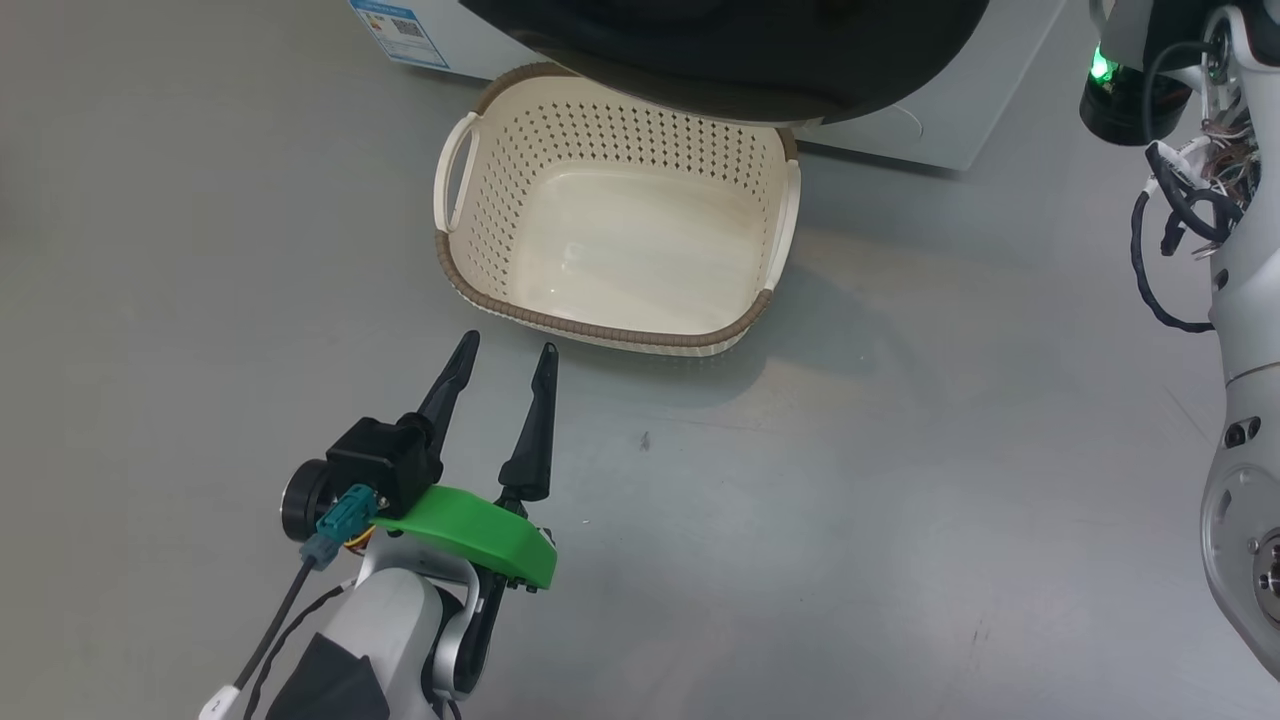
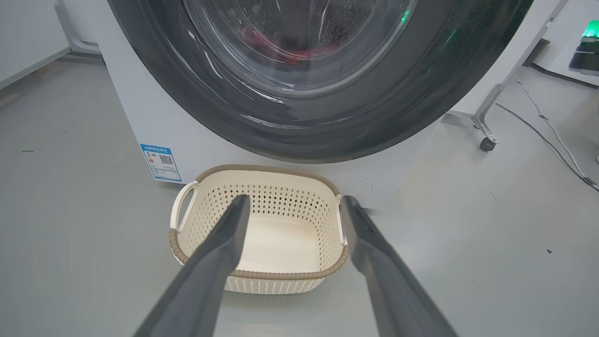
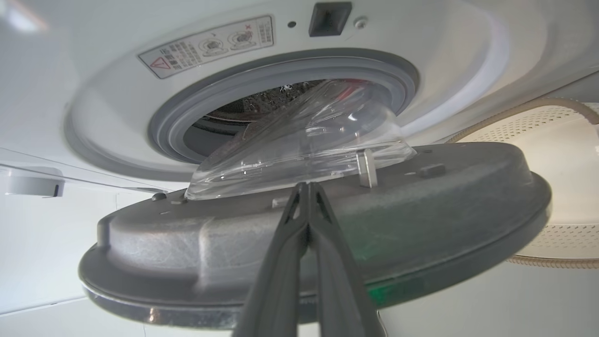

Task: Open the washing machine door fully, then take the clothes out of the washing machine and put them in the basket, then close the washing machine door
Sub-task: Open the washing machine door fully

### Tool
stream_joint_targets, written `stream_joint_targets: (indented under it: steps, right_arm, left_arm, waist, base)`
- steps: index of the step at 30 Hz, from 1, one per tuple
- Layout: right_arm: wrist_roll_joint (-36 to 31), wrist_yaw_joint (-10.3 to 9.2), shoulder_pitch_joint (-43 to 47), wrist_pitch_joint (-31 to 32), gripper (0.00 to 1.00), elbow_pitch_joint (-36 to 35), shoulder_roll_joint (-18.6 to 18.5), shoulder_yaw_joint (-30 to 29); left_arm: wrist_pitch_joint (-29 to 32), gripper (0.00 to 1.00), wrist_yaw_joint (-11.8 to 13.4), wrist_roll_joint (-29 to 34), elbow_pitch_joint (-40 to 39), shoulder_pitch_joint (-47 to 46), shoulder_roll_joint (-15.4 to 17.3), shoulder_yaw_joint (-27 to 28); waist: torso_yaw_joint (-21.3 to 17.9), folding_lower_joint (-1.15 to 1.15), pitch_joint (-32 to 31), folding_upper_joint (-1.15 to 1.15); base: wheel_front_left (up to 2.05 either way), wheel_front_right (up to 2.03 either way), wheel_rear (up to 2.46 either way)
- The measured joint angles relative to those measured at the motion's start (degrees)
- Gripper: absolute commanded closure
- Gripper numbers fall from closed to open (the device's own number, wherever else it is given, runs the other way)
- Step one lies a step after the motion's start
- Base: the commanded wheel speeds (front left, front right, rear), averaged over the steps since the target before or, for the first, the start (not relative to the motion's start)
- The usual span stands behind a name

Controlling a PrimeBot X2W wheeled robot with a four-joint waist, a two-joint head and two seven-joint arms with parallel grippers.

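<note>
Right fingers [image 3: 281, 262] sit together near the ajar door [image 3: 421, 210] with clear bulging bowl; left fingers [image 2: 210, 271] spread.

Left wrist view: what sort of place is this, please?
Probably a test lab or workshop, not a home laundry room: the washing machine stands on a bare grey floor, with a wheeled stand leg and loose cables beside it.

left pincer [image 1: 507, 350]: fingers spread wide, nothing between them, pointing forward and slightly right in head view. green wrist bracket [image 1: 480, 535] sits behind it. right pincer [image 3: 306, 189]: fingers pressed together, tips touching. right arm [image 1: 1245, 330] runs up the right edge, cabling exposed.
</note>
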Motion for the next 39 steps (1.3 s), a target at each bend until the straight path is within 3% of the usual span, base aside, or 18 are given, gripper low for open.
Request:
stream_joint_targets:
  steps: [23,26,35,39]
  right_arm:
    - [0.9,0.19,1.65,1.93,1.0,0.14,0.65,1.32]
    - [-0.27,1.51,1.81,0.18,1.0,-0.23,0.64,1.8]
    - [-11.1,8.58,5.75,-7.44,1.0,-2.66,-3.13,8.09]
    - [-19.28,9.61,7.44,-14.3,1.0,-6.2,-6.43,12.51]
  left_arm:
    - [0.0,0.0,0.1,0.35,0.01,0.56,0.01,0.14]
    - [0.0,0.0,0.1,0.35,0.0,0.8,0.01,0.14]
    - [0.0,0.0,0.1,0.36,0.57,1.31,0.02,0.23]
    - [0.0,0.0,0.1,0.89,1.0,2.05,0.04,0.66]
  waist:
    - [-0.74,0.0,-1.5,0.0]
    - [-0.8,0.0,-1.68,0.0]
    - [-0.88,0.0,-3.56,0.0]
    - [-1.01,0.0,-4.89,0.0]
  base:
    - [0.0,0.0,0.0]
    - [0.0,0.0,0.0]
    - [0.0,0.0,0.0]
    - [0.0,0.0,0.0]
